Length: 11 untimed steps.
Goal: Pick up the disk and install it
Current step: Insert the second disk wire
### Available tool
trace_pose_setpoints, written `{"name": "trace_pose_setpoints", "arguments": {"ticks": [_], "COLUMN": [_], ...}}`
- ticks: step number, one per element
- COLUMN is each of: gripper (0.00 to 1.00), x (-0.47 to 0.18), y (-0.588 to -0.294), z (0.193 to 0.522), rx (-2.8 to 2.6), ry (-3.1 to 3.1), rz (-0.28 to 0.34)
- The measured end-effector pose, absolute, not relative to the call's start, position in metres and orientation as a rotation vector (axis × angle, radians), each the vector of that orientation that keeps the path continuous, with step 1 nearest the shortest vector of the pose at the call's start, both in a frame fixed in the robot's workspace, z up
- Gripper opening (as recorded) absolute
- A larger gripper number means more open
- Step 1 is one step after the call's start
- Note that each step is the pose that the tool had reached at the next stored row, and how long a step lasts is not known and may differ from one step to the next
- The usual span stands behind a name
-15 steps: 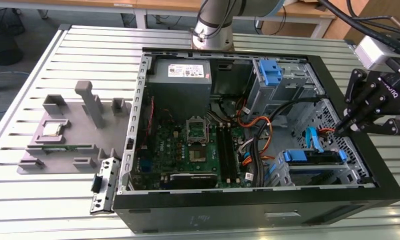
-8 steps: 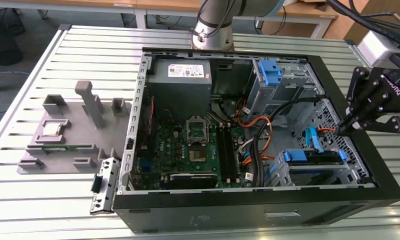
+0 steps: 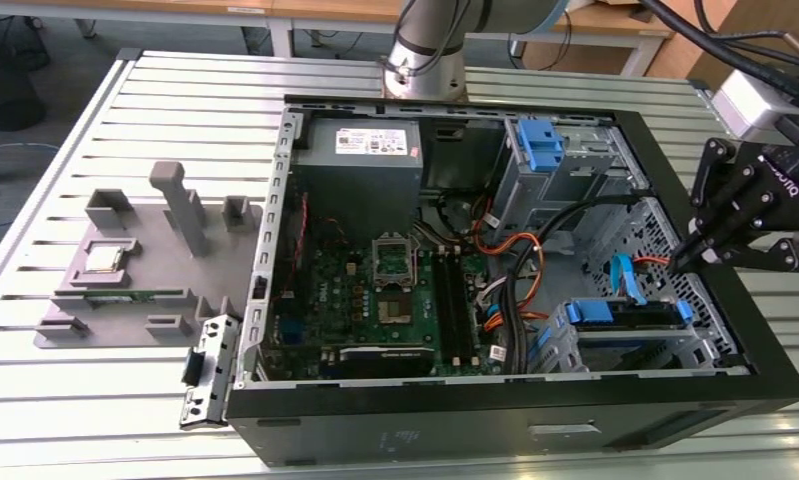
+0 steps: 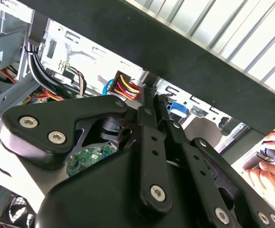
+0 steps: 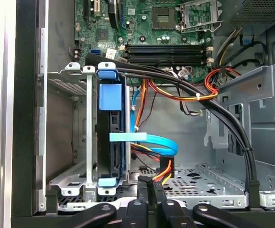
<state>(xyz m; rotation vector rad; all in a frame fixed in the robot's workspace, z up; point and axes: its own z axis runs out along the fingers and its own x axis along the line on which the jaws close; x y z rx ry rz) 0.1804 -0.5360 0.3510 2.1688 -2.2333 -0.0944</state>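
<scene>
Exterior view puts my gripper (image 3: pixel 703 262) at the right edge, fingers pressed together, holding a cable with red and yellow wires; I see the disk (image 3: pixel 622 313) seated in the case's (image 3: pixel 719 385) lower-right bay (image 3: pixel 693 345)

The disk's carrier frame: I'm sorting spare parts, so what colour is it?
Blue, clearest in the first wrist view, where the disk sits in its bay.

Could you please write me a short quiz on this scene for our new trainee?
1. True or false: the gripper holds the disk.
2. In which part of the computer case does the disk sit?
3. Fill in: the flat cable running off beside the disk is coloured ____.

Key: 1 false, its fingers are shut on a cable with red and yellow wires; 2 the drive cage; 3 blue.
</scene>
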Motion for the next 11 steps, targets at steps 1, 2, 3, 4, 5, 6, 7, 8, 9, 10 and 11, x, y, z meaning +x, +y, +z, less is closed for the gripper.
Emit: {"name": "trace_pose_setpoints", "arguments": {"ticks": [1, 2, 3, 4, 5, 6, 7, 8, 9, 10, 11], "gripper": [0.18, 0.18, 0.18, 0.18, 0.18, 0.18, 0.18, 0.18, 0.18, 0.18, 0.18], "x": [0.1800, 0.1796, 0.1792, 0.1788, 0.1786, 0.1784, 0.1782, 0.1780, 0.1777, 0.1774, 0.1771], "y": [-0.5361, -0.5362, -0.5362, -0.5363, -0.5363, -0.5364, -0.5364, -0.5366, -0.5367, -0.5367, -0.5367], "z": [0.3506, 0.3503, 0.3497, 0.3492, 0.3488, 0.3487, 0.3487, 0.3486, 0.3485, 0.3484, 0.3483], "rx": [2.169, 2.168, 2.168, 2.167, 2.165, 2.163, 2.160, 2.157, 2.154, 2.150, 2.146], "ry": [-2.233, -2.233, -2.232, -2.232, -2.230, -2.228, -2.225, -2.223, -2.220, -2.217, -2.213], "rz": [-0.094, -0.094, -0.093, -0.091, -0.087, -0.081, -0.075, -0.068, -0.061, -0.052, -0.043]}}
